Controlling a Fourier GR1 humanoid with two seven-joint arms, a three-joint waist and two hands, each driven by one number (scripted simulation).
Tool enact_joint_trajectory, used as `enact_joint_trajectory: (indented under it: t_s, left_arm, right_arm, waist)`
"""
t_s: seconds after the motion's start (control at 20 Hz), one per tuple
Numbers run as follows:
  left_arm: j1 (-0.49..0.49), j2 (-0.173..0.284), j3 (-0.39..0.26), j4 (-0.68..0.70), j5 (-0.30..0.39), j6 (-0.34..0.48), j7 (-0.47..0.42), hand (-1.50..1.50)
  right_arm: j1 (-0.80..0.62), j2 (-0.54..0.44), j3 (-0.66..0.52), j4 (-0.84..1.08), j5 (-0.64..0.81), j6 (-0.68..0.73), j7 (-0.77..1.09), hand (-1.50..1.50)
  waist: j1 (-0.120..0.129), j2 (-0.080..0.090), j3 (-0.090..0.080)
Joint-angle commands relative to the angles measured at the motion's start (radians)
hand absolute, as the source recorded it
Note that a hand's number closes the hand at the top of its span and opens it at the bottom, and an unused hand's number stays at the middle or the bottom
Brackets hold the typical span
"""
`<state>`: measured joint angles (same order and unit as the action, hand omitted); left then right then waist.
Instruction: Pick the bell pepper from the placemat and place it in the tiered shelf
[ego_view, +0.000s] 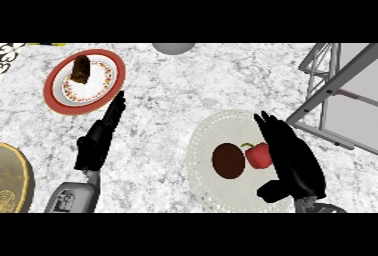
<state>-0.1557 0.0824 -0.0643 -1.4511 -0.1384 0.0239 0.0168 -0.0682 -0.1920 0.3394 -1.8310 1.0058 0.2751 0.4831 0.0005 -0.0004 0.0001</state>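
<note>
One open right hand (291, 160) flanks the red bell pepper (258, 155) on the round white placemat (214, 130) right of centre on the counter; curl around it before lifting.

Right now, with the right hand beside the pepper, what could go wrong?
The right hand is open against the pepper's right side; closing could push it left onto the dark disc rather than grasp it. The shelf's grey frame stands close right, so a lift might clip it.
</note>
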Motion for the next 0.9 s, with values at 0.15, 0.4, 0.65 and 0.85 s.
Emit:
enact_joint_trajectory:
  t_s: [0.15, 0.4, 0.65, 0.85]
  left_arm:
    - [-0.019, 0.009, 0.038, 0.028, 0.003, -0.021, -0.015, 0.00]
    - [-0.056, 0.020, 0.067, 0.013, 0.025, -0.055, 0.035, 0.00]
    - [0.007, 0.007, 0.044, -0.027, -0.006, -0.043, 0.016, 0.00]
    - [0.000, 0.001, 0.052, 0.040, 0.001, -0.050, -0.035, 0.00]
  right_arm:
    - [0.007, -0.017, -0.073, 0.096, 0.001, -0.029, -0.120, -1.50]
    - [-0.027, 0.047, -0.059, 0.147, 0.033, -0.035, -0.114, -1.50]
    - [-0.006, 0.035, -0.086, 0.156, 0.039, -0.021, -0.151, -1.50]
    - [0.045, -0.034, -0.053, 0.166, 0.076, -0.002, -0.204, 1.50]
  waist:
    - [-0.001, 0.001, 0.000]
    - [-0.001, 0.000, 0.000]
    - [0.000, 0.000, 0.000]
    - [-0.001, 0.000, 0.000]
